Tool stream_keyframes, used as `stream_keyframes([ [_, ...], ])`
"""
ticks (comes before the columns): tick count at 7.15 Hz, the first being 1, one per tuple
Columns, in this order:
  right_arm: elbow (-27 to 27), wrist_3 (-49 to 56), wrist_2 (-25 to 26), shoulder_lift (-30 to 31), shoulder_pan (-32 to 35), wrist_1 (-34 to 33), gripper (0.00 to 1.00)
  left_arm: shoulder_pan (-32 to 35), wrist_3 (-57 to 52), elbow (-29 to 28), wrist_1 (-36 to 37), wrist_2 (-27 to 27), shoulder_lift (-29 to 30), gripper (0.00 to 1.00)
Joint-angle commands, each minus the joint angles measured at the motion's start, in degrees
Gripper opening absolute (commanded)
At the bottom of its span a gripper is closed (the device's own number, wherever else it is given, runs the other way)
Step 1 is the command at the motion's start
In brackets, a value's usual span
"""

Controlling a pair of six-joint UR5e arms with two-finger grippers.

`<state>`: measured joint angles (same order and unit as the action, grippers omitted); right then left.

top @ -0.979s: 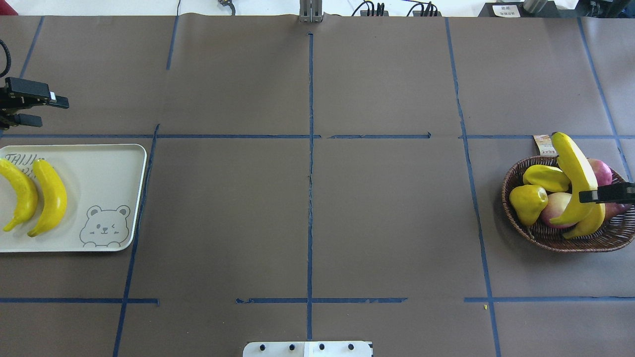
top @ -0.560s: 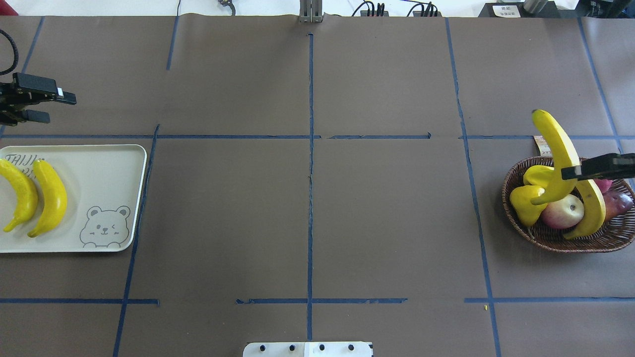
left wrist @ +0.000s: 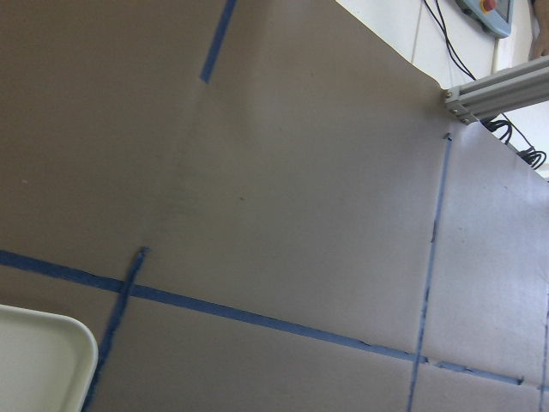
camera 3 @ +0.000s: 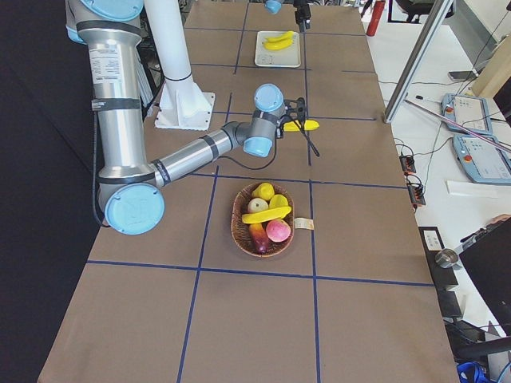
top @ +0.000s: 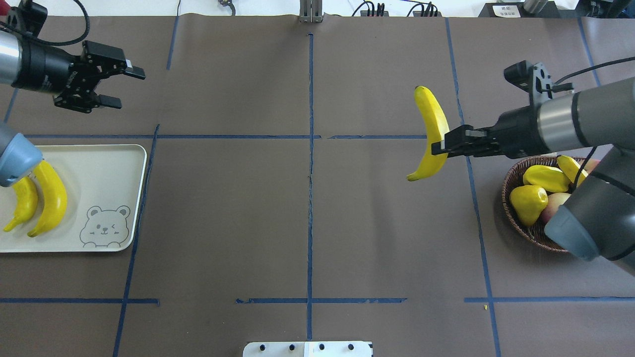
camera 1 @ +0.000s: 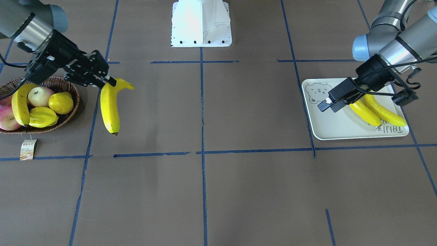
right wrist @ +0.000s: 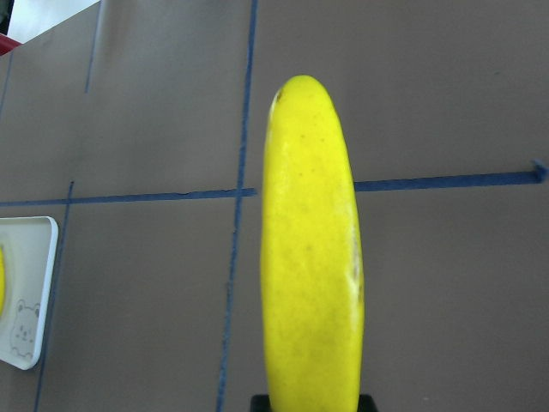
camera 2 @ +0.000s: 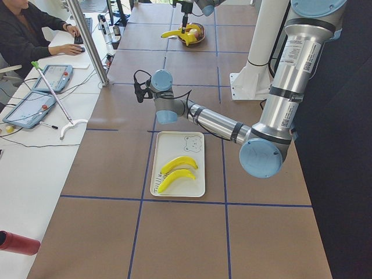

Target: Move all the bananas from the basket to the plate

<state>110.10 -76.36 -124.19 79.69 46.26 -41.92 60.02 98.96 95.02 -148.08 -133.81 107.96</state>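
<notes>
My right gripper (top: 441, 147) is shut on a long yellow banana (top: 431, 134), held in the air left of the wicker basket (top: 511, 186); it fills the right wrist view (right wrist: 310, 257). A second banana (camera 1: 18, 102) lies in the basket (camera 1: 75, 99) among other fruit. Two bananas (top: 49, 198) (top: 20, 203) rest on the cream plate (top: 99, 168) with the bear face. My left gripper (top: 130, 90) hangs open and empty beyond the plate's far side. My right arm's elbow hides part of the basket in the overhead view.
A lemon (camera 1: 60, 102), a starfruit (camera 1: 42, 117) and apples (camera 1: 39, 95) share the basket, and a paper tag (camera 1: 28, 149) lies beside it. The robot's white base (camera 1: 201, 22) stands at mid-table. A person (camera 2: 23, 35) sits at a desk past the table's far edge.
My right gripper lifted the banana out of the basket and carried it left toward the table's middle. My left gripper moved up and right, away from the plate.
</notes>
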Motion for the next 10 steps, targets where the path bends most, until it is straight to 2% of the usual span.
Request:
stream_keyframes([
  [1,0.55,-4.31,6.13,-6.88,-7.55,-0.17,0.03,-3.93,6.31,0.26,-0.11,0.04,6.79,0.99],
  [3,0.65,-4.59,16.65,-8.06,-15.27,-0.18,0.03,-11.12,9.31,0.78,-0.02,6.85,11.29,0.99],
  [4,0.38,-4.5,19.57,-9.54,-17.49,-0.79,0.03,-13.07,9.4,0.7,0.42,8.9,13.31,0.99],
  [6,0.82,-4.59,20.04,-13.58,-18.04,-5.96,0.02,-19.73,9.23,0.52,0.68,17.74,14.91,0.99],
  [10,0.99,-4.59,20.04,-13.77,-18.57,-6.15,0.03,-27.22,8.97,-1.23,0.86,26.29,18.06,0.98],
])
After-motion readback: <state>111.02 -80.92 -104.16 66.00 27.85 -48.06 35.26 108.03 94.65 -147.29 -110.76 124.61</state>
